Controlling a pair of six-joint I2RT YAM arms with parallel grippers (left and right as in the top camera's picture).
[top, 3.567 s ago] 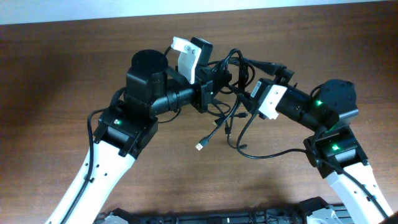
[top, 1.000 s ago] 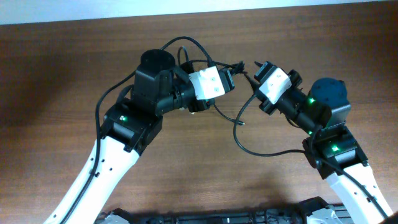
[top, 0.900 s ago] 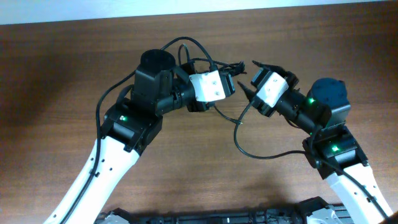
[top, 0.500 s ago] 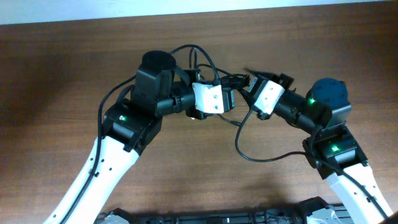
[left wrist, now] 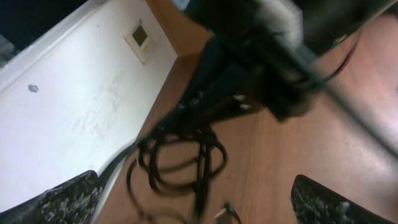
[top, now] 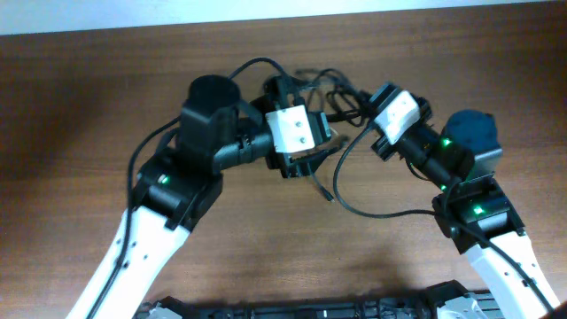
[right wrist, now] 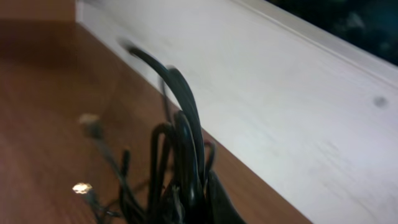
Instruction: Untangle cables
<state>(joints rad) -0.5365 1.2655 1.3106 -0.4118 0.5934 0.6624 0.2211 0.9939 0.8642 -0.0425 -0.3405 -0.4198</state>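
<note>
My right tool (top: 367, 96) is clenched on the cables (right wrist: 183, 149), which bunch up near 12 o'clock over the surface (top: 80, 115). One strand trails down toward 6 o'clock. My left tool (left wrist: 199, 200), at the bunch's 9 o'clock, is spread wide and grasps nothing.

Blurred in left wrist view: cables (left wrist: 200, 174). Cropped at near corners: finger pads (left wrist: 68, 199). Cut off at right wrist view's near edge: cable ends, grip untellable. Partly hidden overhead under wrist cameras (top: 297, 131): same cables.
</note>
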